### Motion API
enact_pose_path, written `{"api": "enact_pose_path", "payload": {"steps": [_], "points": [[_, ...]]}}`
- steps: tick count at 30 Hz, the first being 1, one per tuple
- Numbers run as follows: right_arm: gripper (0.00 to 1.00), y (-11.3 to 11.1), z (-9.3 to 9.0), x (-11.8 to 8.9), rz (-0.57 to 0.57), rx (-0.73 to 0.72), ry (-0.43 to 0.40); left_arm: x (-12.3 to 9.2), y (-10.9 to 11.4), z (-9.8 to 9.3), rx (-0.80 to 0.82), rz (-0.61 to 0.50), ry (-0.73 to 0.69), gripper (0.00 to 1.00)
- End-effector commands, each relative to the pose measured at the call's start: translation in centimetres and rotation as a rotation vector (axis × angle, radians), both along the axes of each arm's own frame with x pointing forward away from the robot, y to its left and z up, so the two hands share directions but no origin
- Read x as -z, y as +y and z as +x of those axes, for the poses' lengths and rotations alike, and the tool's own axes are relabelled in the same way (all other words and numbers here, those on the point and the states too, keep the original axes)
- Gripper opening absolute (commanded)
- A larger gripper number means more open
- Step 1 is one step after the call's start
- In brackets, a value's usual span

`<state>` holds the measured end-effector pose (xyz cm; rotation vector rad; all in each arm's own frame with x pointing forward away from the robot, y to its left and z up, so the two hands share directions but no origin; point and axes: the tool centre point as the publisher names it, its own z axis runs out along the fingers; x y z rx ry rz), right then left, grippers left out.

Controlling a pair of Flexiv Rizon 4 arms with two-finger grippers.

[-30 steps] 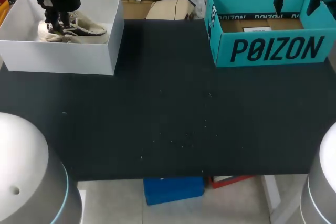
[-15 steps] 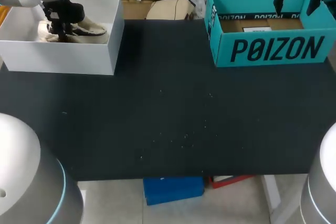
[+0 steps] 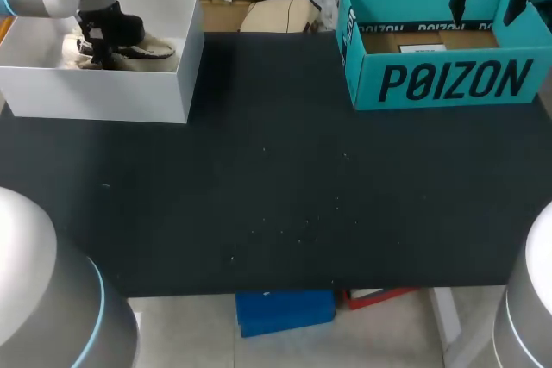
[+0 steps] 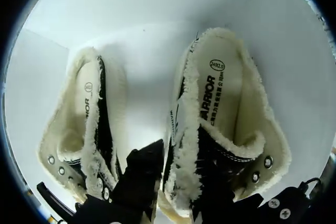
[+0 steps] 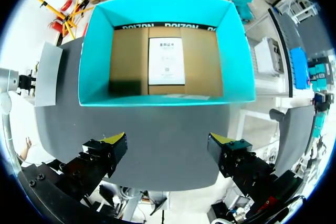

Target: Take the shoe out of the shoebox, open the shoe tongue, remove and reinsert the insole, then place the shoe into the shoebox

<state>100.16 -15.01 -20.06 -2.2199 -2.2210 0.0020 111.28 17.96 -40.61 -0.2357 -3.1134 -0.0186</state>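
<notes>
- The shoe point(image 4: 220, 108) lies in the white box point(image 3: 103, 96) beside a second shoe point(image 4: 79, 124). Our left end effector point(image 4: 176, 182) has sunk lower onto its fleecy collar, and we cannot tell whether it grips yet.
- We judge the lift-out is about to begin.
- Farther off, our right end effector point(image 5: 168, 140) stays spread open above the teal shoebox point(image 5: 94, 51).

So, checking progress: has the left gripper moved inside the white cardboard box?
Yes: left gripper sank from the white box's back rim toward the cream fleecy shoe.
</notes>
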Motion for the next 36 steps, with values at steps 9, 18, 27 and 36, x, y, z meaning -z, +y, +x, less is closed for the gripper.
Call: {"api": "enact_pose_path", "payload": {"steps": [9,18,27,36], "points": [[1.00,0.0,0.0,0.0,0.000,0.000,0.000,-5.2,0.2,-0.6,0.050,0.003,-0.008,0.00],[1.00,0.0,0.0,0.0,0.000,0.000,0.000,-14.4,1.1,-0.9,0.018,0.026,-0.083,0.00],[1.00,0.0,0.0,0.0,0.000,0.000,0.000,-22.8,-1.7,-3.6,-0.032,0.027,-0.178,0.00],[1.00,0.0,0.0,0.0,0.000,0.000,0.000,-26.5,-11.3,-9.8,-0.054,-0.006,-0.231,0.00]]}}
